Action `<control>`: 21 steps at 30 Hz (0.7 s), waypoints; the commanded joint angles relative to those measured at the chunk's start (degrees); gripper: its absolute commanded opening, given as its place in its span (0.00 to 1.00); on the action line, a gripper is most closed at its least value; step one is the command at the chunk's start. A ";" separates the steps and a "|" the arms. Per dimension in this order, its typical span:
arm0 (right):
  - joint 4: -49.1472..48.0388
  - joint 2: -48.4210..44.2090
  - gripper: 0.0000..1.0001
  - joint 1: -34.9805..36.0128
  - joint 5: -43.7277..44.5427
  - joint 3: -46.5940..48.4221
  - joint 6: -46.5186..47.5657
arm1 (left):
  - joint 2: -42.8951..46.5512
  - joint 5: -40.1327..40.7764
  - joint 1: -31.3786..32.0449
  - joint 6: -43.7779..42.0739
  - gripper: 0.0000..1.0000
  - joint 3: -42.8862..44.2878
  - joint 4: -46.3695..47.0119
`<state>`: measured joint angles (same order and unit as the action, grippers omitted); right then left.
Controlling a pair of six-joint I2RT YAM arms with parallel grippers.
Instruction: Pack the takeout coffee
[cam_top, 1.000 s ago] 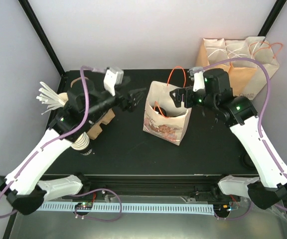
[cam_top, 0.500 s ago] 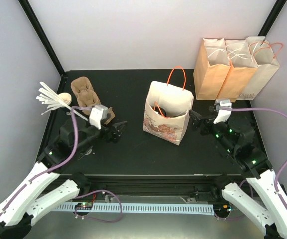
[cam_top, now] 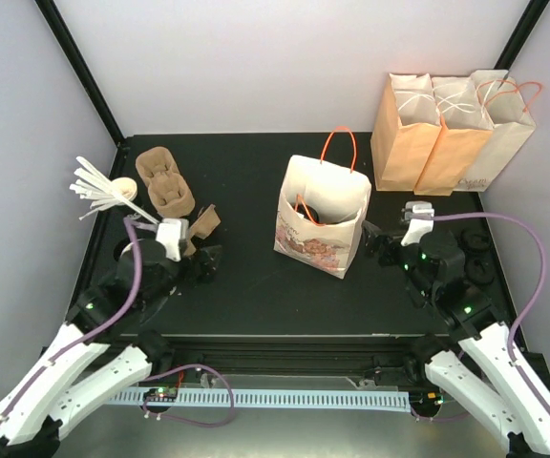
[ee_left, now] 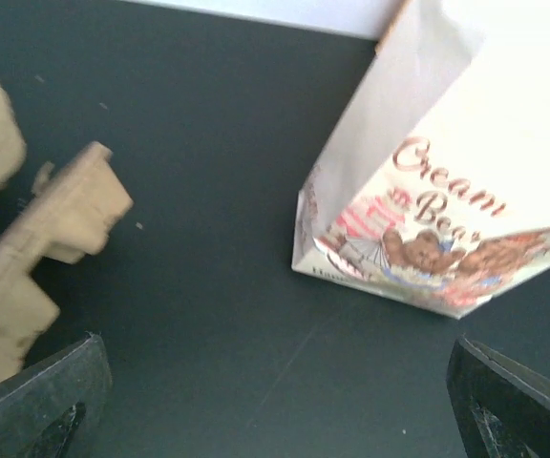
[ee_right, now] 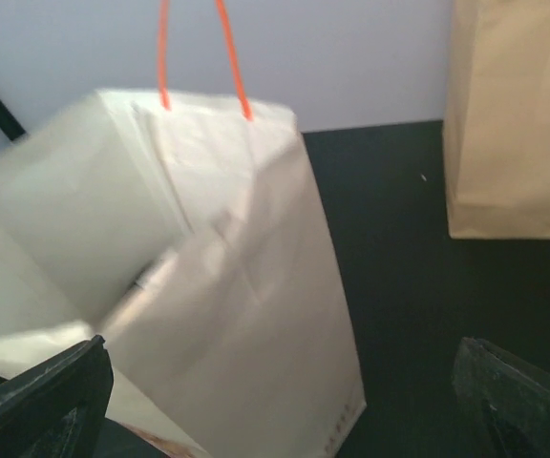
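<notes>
I cannot see the small black lidded paper coffee cup in any view. My guess is that it sits in the dark inside of the white printed paper bag with orange cord handles (cam_top: 306,234), mid-table. My left gripper (cam_top: 209,265) and right gripper (cam_top: 374,246) both stand spread wide, holding nothing, low on either side of it. The right one is near the bag's wall, so a careless swing could tip the light bag and spill the cup. The left could scatter the brown pulp carrier pieces (cam_top: 201,221) beside it.

Left arm (cam_top: 60,358), right arm (cam_top: 509,363) — white shells, black joints, purple cables (cam_top: 134,272), green lights.
</notes>
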<state>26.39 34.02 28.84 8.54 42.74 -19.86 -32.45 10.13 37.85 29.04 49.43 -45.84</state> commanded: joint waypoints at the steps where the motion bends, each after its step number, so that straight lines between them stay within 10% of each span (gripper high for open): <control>1: -7.88 -4.36 1.00 -0.19 7.90 -7.03 0.95 | -2.50 -7.80 -0.22 -3.59 0.99 -9.06 19.71; 8: -26.94 -8.11 0.99 -0.23 14.49 -21.23 11.01 | -16.08 3.60 -1.50 -16.96 0.99 -17.33 42.50; 15: -52.29 -0.41 0.94 -0.74 19.23 -31.29 18.02 | -32.09 -13.24 -18.78 -23.54 0.99 -16.31 56.04; 21: -60.43 9.00 0.92 -8.49 14.23 -32.59 19.39 | -39.27 -11.13 -24.97 -29.28 0.99 -11.91 56.68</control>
<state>-21.58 39.33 24.38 23.77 9.32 -3.66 -69.67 1.58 15.09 5.02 33.01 5.41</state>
